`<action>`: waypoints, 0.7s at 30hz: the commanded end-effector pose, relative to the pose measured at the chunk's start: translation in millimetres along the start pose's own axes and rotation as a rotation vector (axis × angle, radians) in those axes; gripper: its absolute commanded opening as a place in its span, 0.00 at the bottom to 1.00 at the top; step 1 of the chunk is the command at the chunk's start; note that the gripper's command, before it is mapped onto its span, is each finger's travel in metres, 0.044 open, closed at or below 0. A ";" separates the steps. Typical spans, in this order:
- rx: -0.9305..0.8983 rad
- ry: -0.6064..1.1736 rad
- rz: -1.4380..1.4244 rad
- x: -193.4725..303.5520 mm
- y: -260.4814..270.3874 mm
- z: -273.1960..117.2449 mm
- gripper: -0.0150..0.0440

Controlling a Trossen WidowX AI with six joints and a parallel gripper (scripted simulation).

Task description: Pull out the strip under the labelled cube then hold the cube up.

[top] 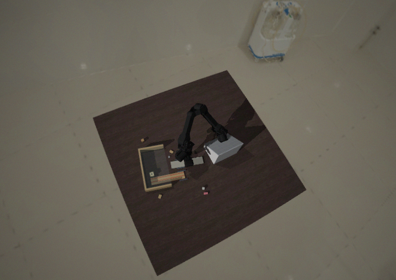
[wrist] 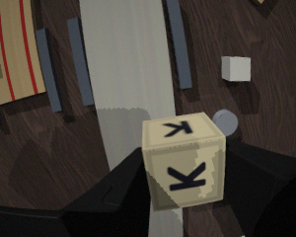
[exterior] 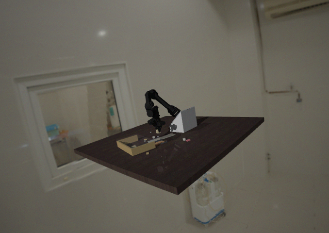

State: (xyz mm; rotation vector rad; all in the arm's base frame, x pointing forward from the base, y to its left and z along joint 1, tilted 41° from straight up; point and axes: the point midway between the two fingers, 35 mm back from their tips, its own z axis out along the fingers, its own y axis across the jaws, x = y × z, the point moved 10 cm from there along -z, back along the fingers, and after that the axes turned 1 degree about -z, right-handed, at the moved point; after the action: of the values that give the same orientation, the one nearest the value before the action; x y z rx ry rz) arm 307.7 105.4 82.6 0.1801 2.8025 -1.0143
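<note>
The cube labelled K (wrist: pixel 185 173) (exterior: pixel 157 131) is cream with dark letters. My gripper (wrist: pixel 179 150) (exterior: pixel 157 130) (top: pixel 188 163) is shut on it, one finger at each side, and holds it above the table. Below it lies a long pale strip (wrist: pixel 128 59) (top: pixel 198 160) (exterior: pixel 162 138), between two blue-grey rails, outside the tray's open side. The cube is clear of this strip. A wooden strip with red lines (wrist: pixel 27 49) (top: pixel 167 178) lies beside it, partly inside the tray. In the top view the arm hides the cube and the pale strip's middle.
The wooden-walled tray (top: pixel 142 168) (exterior: pixel 142 149) holds a small pale cube (top: pixel 151 174). A white cube (wrist: pixel 237 69) and a grey cylinder (wrist: pixel 226 122) lie right of the pale strip. A white wedge (top: pixel 223 148) (exterior: pixel 189 119) stands by the arm's base. A pink block (top: pixel 205 193) (exterior: pixel 188 140) lies farther off.
</note>
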 end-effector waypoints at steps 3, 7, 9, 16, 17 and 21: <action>-0.003 0.004 0.004 16.1 -4.0 1.2 0.25; -0.004 0.004 0.004 15.6 -3.7 -13.5 0.25; -0.005 0.005 0.004 15.7 -3.7 -26.1 0.25; -0.005 0.005 0.004 16.0 -4.0 -34.9 0.25; -0.005 0.005 0.004 16.0 -4.0 -34.9 0.25; -0.005 0.005 0.004 16.0 -4.0 -34.9 0.25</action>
State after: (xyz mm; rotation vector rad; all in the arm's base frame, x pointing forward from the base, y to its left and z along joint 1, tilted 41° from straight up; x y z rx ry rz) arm 288.0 124.8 107.4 0.1793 2.8049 -1.0136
